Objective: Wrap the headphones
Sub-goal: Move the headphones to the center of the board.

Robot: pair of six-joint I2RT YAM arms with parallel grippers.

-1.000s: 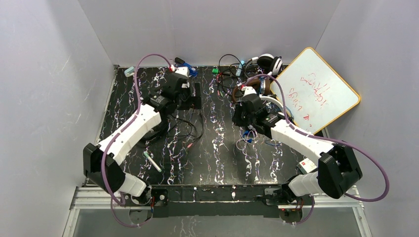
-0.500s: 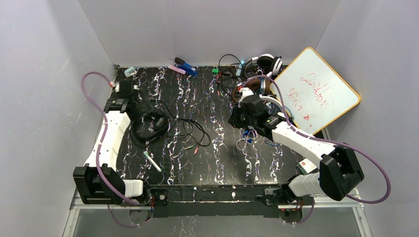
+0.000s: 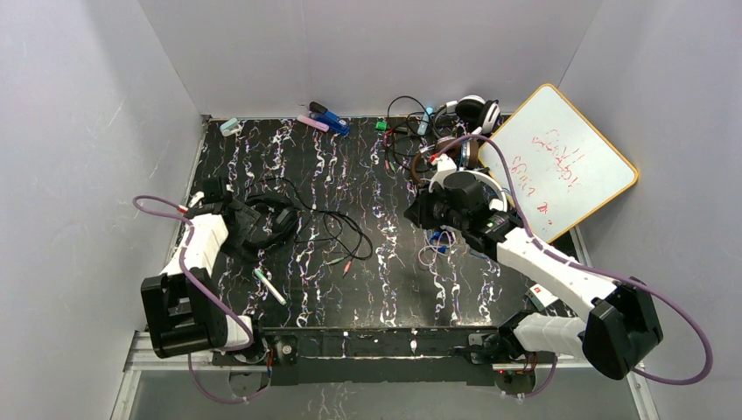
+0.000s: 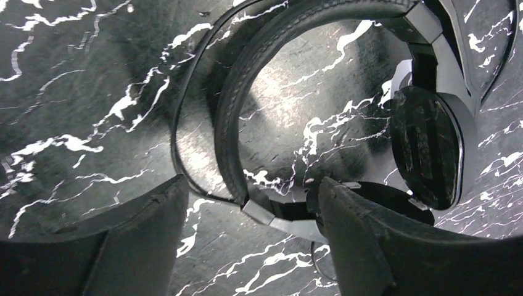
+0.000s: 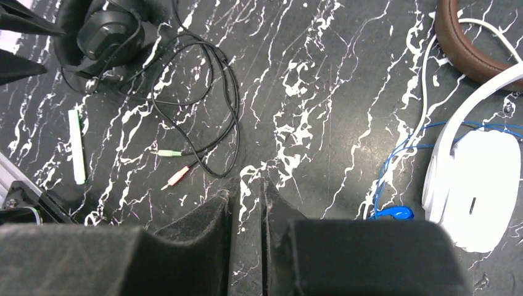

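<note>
Top external view: grey walls (image 3: pixel 87 131) closed in a black table (image 3: pixel 385 271) veined with white, with both arm bases at its near edge. On the table's left half the black headphones (image 3: pixel 280 217) lay flat. The left wrist view showed the left gripper (image 4: pixel 253 240) over them, its fingers (image 4: pixel 123 246) spread wide and the headband's hinge lying between; contact could not be made out. A green-and-white marker (image 3: pixel 269 286) lay nearer the bases. The black cord (image 3: pixel 337 229) looped rightward to two plugs (image 3: pixel 339 260). Right of centre, the right gripper (image 5: pixel 247 194) hung over bare table, its fingers (image 5: pixel 203 228) drawn almost together on nothing. The white headphones (image 5: pixel 478 179) lay just to its right beside a blue cord (image 5: pixel 395 154), and the brown headphones (image 3: pixel 461 150) sat behind them. A white-banded headset (image 3: pixel 477 111) sat at the far edge. A whiteboard (image 3: pixel 560 162) leaned in the right corner.

From above, the right arm covered most of the white headphones. The right wrist frame cut off the brown ear cup, and the left wrist frame cut off the headband's top. The whiteboard's red scrawl was unreadable, and the small things along the far edge were too small to name.
</note>
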